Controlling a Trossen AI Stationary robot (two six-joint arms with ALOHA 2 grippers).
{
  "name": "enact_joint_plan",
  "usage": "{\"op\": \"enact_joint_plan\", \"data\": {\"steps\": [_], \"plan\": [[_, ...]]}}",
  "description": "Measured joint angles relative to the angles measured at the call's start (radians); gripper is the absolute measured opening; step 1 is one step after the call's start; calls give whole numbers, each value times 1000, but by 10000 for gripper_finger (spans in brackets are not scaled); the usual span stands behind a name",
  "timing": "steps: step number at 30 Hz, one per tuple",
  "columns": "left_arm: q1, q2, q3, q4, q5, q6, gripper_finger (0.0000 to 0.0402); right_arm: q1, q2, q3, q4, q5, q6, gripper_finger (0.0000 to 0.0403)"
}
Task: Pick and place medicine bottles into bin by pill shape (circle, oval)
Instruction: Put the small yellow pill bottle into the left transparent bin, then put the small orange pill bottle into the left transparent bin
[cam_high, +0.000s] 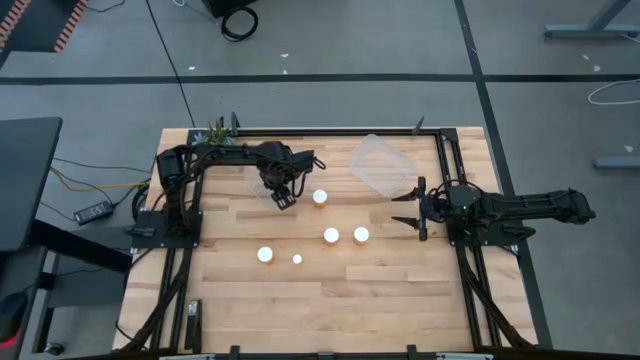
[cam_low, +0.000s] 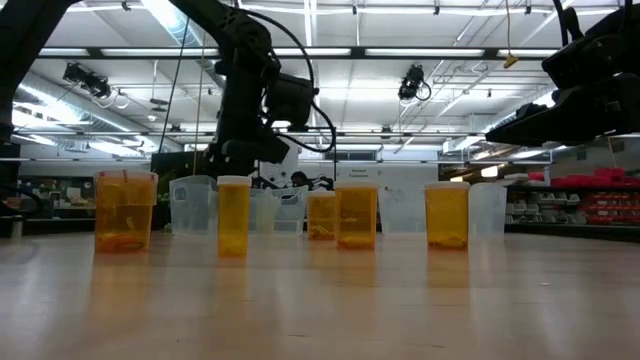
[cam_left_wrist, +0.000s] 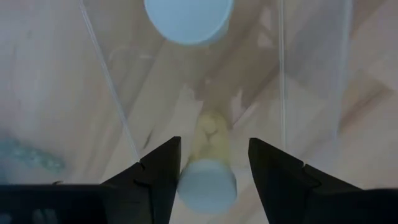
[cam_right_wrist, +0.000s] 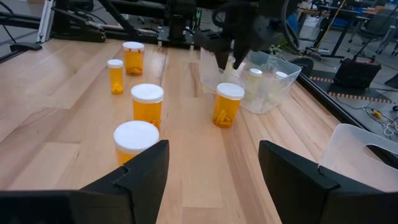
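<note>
Wooden bench (cam_high: 320, 290) carries two clear bins near its far edge. Left gripper (cam_high: 284, 197), over the left bin (cam_right_wrist: 267, 84), has its jaws spread around a bottle (cam_left_wrist: 207, 177); best release low, inside the walls. Right gripper (cam_high: 408, 208) waits open near the right edge.

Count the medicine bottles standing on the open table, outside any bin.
5. One bottle stands nearest the left arm. Two more stand side by side mid-table. A wide bottle and a small bottle stand toward the left. None looks hidden.
</note>
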Motion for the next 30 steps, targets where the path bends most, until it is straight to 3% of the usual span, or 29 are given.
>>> {"op": "enact_joint_plan", "data": {"steps": [13, 21, 30], "plan": [[-30, 0, 165, -88, -1, 37, 200, 0, 0, 0, 0, 0, 0, 255], [-122, 0, 262, -89, 34, 34, 192, 0, 0, 0, 0, 0, 0, 255], [-255, 0, 269, -87, 76, -69, 190, 0, 0, 0, 0, 0, 0, 255]]}}
